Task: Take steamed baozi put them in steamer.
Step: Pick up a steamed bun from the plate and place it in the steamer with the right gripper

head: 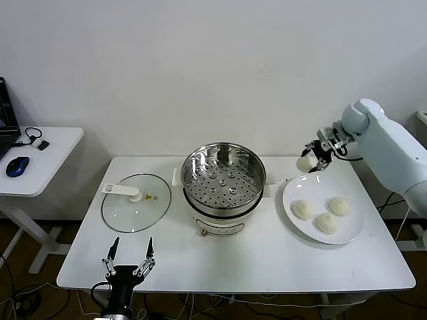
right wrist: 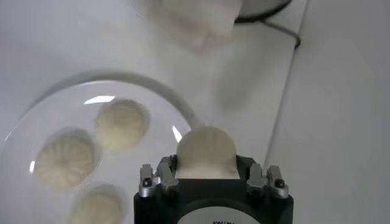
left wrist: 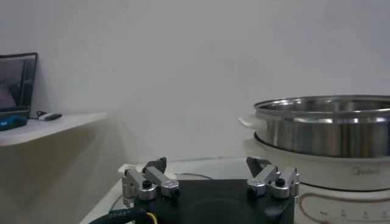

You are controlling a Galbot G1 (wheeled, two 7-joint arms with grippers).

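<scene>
My right gripper [head: 313, 161] is shut on a cream-white baozi [head: 305, 163] and holds it in the air above the far left rim of the white plate [head: 353, 233], to the right of the steamer [head: 223, 179]. In the right wrist view the baozi [right wrist: 206, 151] sits between the jaws. Three more baozi [head: 302, 209] [head: 339, 206] [head: 326, 223] lie on the plate; they also show in the right wrist view [right wrist: 122, 123]. The steamer's perforated tray [head: 220, 183] holds nothing. My left gripper [head: 128, 257] is open, low at the table's front left edge.
A flat glass lid [head: 135, 202] with a white knob lies left of the steamer. A side desk [head: 40, 160] with a blue mouse stands at far left. In the left wrist view the steamer wall [left wrist: 329, 131] stands to one side.
</scene>
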